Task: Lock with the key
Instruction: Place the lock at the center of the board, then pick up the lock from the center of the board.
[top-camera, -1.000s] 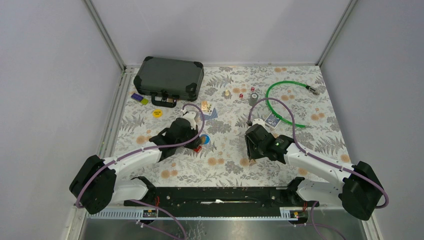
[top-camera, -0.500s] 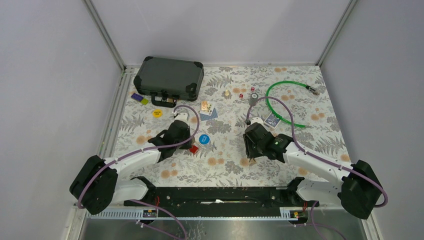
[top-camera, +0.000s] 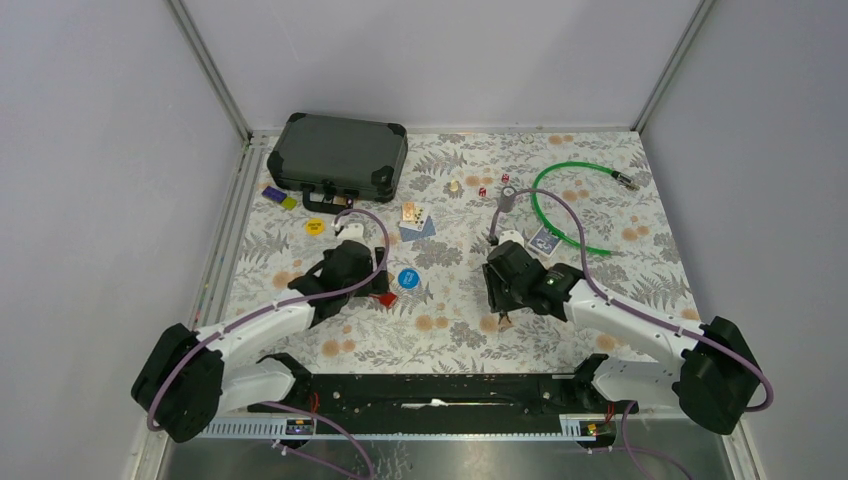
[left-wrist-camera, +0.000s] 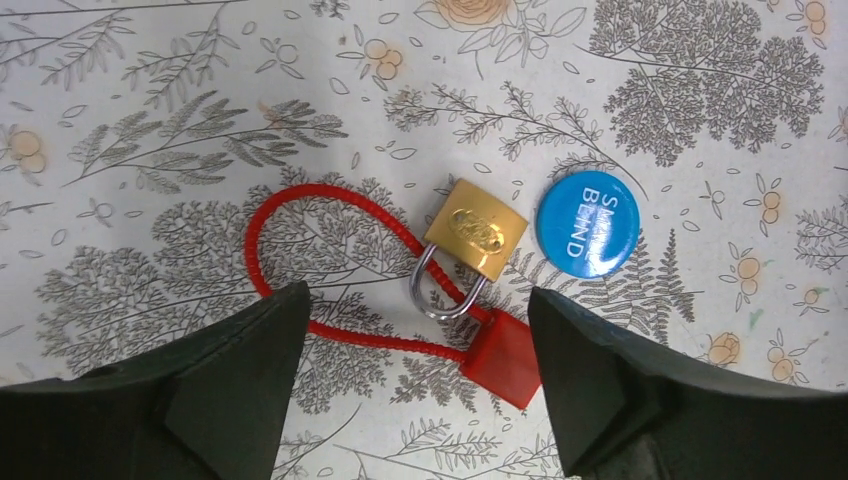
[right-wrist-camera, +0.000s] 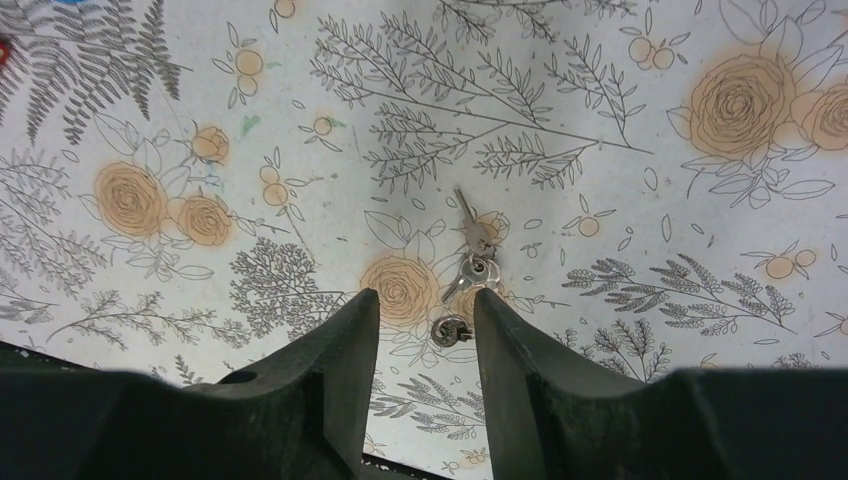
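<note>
Left arm (top-camera: 262, 318): I read it stretched forward and inward from its base at the near left, with the wrist camera facing straight down.
Left gripper (left-wrist-camera: 414, 300): jaws spread wide. Both dark fingers (left-wrist-camera: 235, 380) angle in from the bottom of the wrist view, tips level.
Right arm (top-camera: 632, 320): I see it reaching forward and inward from the near right base, elbow low, wrist tipped downward.
Right gripper (right-wrist-camera: 425, 300): jaws parted by a narrow gap, fingers (right-wrist-camera: 310, 390) near parallel.
In the top view I find the two wrists well apart and roughly level with each other.
</note>
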